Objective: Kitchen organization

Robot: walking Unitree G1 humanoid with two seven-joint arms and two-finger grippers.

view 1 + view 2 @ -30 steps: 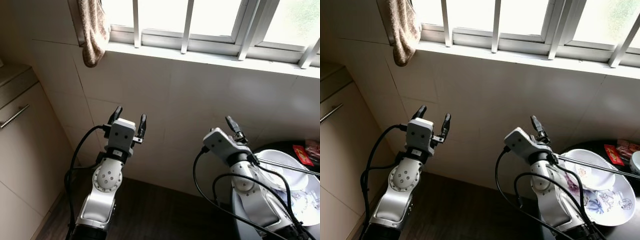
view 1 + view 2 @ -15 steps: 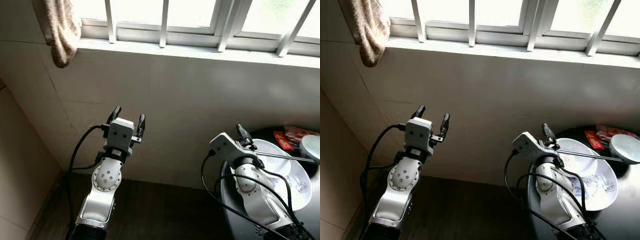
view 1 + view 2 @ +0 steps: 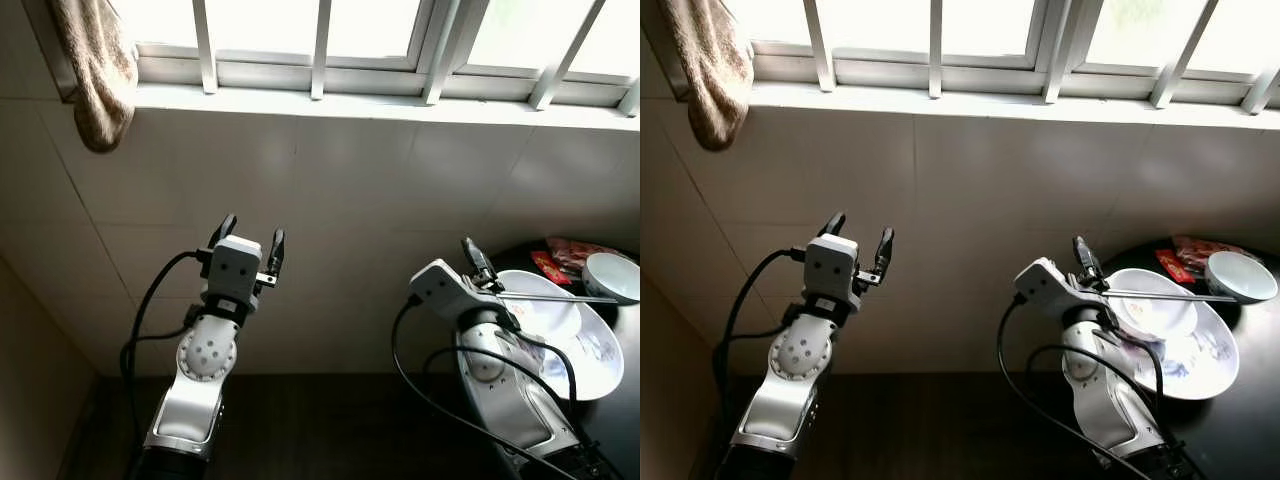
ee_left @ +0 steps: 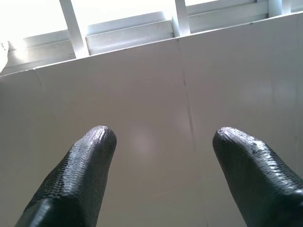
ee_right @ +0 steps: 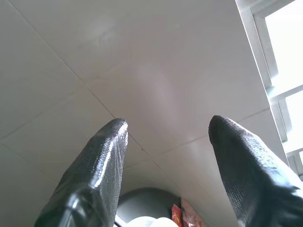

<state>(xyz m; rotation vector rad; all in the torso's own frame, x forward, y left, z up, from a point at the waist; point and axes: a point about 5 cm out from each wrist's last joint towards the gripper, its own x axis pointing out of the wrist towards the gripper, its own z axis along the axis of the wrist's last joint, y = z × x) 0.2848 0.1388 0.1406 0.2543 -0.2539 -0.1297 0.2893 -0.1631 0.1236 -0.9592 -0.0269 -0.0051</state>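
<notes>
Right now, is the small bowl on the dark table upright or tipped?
Upright: the small bowl stands level, showing its white inside, beside the stacked plates.

A barred window [image 3: 330,40] is seen across twelve o'clock, and bright daylight is let in through its white frame. A pale sill [image 3: 380,105] is set just beneath it. A brownish cloth [image 3: 95,70] is hung at eleven o'clock, draped over the sill's end. Below, large off-white wall tiles [image 3: 350,220] are laid down to a dark wooden floor [image 3: 320,430] at six o'clock. A beige cabinet side [image 3: 30,380] is glimpsed at eight o'clock.
</notes>
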